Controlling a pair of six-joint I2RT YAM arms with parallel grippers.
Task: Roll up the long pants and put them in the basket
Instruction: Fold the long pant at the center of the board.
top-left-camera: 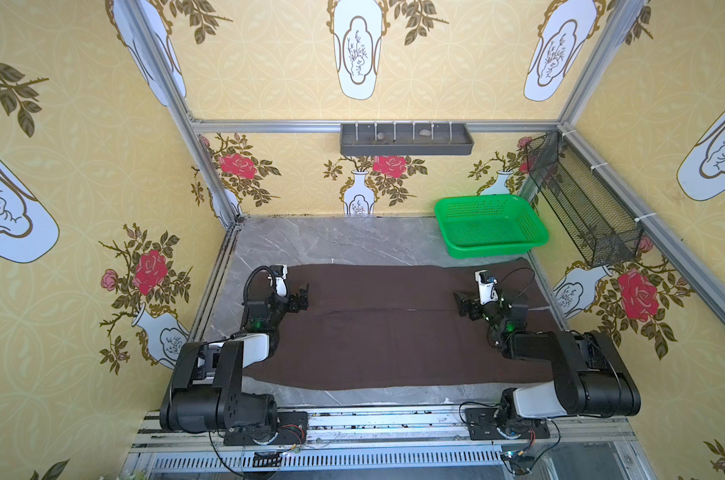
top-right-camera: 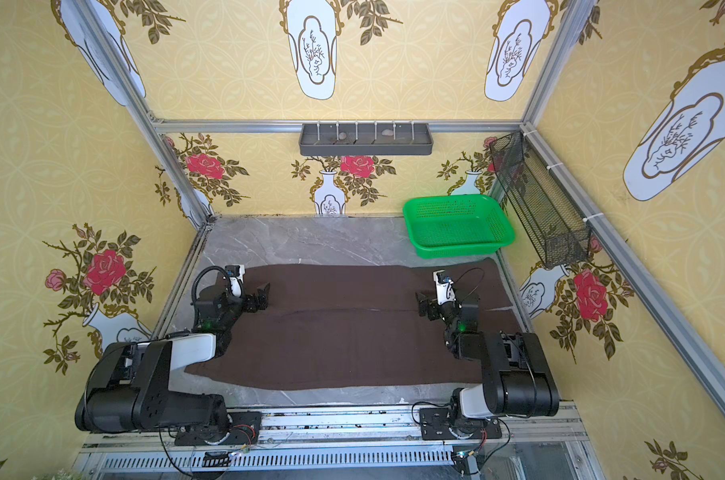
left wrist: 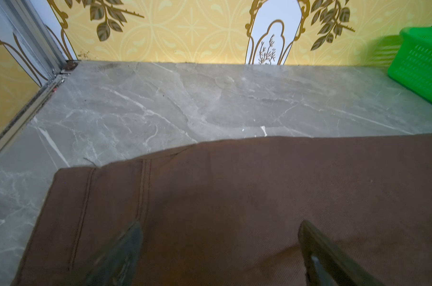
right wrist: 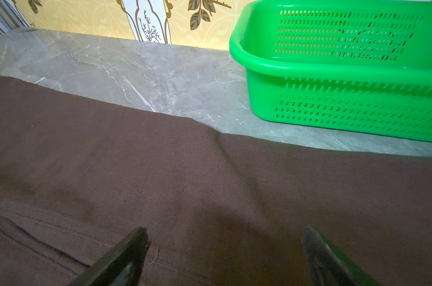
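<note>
The long pants (top-left-camera: 394, 332) lie spread flat across the grey table (top-left-camera: 331, 241). The left gripper (top-left-camera: 303, 296) hovers over their left end and the right gripper (top-left-camera: 460, 305) over their right end, each with its jaws wide apart.

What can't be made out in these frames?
Pants: parts of both ends, in both top views, covered by the left arm and right arm.
Left gripper, right gripper: jaws blurred and cut off by the frame edge in the wrist views; whether they touch the pants is unclear.
Two lumps in the wall tray: too small to identify in both top views.
</note>
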